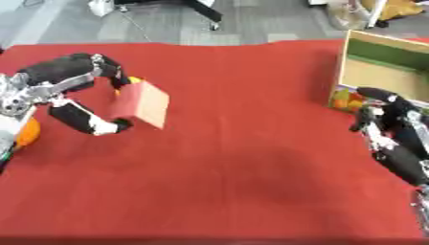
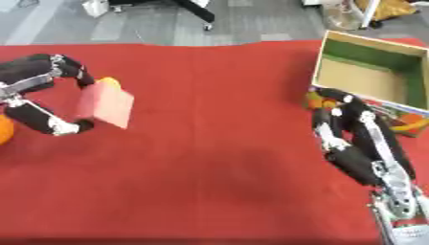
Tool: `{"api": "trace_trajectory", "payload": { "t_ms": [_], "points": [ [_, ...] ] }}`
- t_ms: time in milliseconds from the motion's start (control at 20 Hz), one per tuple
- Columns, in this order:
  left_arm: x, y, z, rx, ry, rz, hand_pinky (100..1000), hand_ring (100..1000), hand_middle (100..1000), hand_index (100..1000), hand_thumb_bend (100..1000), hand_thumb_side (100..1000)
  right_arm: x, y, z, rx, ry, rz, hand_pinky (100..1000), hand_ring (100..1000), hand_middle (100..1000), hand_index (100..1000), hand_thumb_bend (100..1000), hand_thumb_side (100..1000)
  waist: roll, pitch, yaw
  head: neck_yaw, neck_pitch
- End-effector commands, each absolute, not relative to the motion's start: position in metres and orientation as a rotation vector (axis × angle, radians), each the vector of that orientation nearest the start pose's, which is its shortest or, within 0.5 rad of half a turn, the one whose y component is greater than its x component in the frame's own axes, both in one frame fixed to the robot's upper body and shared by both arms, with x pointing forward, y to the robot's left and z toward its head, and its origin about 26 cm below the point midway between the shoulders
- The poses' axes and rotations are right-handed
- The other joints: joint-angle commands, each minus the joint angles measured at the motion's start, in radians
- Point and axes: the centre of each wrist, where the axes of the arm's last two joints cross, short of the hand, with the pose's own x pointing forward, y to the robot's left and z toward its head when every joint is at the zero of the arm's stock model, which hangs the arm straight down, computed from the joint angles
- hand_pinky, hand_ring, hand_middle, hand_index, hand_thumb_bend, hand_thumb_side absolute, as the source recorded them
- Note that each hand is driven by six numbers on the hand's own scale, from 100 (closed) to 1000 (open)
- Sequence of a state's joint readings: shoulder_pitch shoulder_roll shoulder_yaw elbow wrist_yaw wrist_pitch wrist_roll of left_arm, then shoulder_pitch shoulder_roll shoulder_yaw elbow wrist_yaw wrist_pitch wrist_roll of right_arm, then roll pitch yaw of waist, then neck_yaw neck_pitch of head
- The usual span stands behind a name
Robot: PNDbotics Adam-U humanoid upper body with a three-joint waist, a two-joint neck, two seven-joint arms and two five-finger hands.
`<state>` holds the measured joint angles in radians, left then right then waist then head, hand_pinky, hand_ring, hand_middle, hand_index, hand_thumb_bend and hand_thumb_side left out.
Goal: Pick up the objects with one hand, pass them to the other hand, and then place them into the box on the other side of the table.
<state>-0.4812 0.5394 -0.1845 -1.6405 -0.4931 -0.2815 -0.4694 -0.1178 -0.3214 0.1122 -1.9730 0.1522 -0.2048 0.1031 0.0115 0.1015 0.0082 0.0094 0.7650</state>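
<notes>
**Left hand holds the pink block aloft, right hand moves by the box**

The left hand [image 1: 67, 98] has its fingers and thumb curled round a pink block [image 1: 141, 104], fingers over the upper far edge and thumb under the lower near edge; the block is tilted, one face turned towards the middle of the red cloth [image 1: 243, 162] — a pose that, judging by the task, offers it for the handover rather than for setting down. The block sits over the left part of the cloth, well apart from the box [image 2: 373, 72], which stands at the far right with its open top upward; that gap is why a pass between hands is called for.

The right hand [image 2: 339, 129] moves near the box's near-left corner, fingers curled, holding nothing; it looks ready to reach leftward, though it has some way to go.

The views differ — the right eye view shows the right hand whole and more of its forearm, plus bright prints on the box's near wall; the left eye view crops that arm, yet shows more of an orange round thing [image 1: 28, 132] at the left edge; a small yellow-orange thing [image 2: 109, 82] peeps out behind the block's far edge, unclear whether touching.
</notes>
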Motion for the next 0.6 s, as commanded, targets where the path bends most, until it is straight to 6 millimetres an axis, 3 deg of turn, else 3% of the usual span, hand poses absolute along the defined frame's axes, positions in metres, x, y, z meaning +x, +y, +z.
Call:
{"api": "trace_trajectory", "payload": {
  "t_ms": [50,100,150,400,600],
  "points": [
    [0.357,0.257,0.179,0.410,-1.930,-1.451,714,593,532,560,100,529,0.283,-0.244,0.156,-0.128,-2.305,0.808,512,208,163,842,158,445,-0.014,-0.025,0.002,0.000,0.005],
    [0.356,0.250,0.172,0.366,-1.944,-1.420,713,594,534,562,100,545,0.285,-0.241,0.161,-0.128,-2.329,0.852,513,210,164,856,226,449,-0.015,-0.024,0.003,0.000,0.005],
    [0.356,0.242,0.164,0.321,-1.958,-1.389,713,594,534,562,100,548,0.286,-0.239,0.165,-0.133,-2.349,0.892,513,210,165,856,193,443,-0.015,-0.024,0.005,-0.001,0.005],
    [0.359,0.197,0.123,0.083,-1.987,-1.260,710,596,537,565,100,589,0.291,-0.230,0.183,-0.174,-2.425,1.144,519,227,178,904,399,448,-0.014,-0.027,0.020,-0.013,0.005],
    [0.362,0.175,0.105,-0.049,-1.977,-1.236,709,594,534,563,100,606,0.294,-0.227,0.199,-0.227,-2.478,1.344,522,248,194,935,526,455,-0.013,-0.026,0.030,-0.021,0.005]
  ]
}}
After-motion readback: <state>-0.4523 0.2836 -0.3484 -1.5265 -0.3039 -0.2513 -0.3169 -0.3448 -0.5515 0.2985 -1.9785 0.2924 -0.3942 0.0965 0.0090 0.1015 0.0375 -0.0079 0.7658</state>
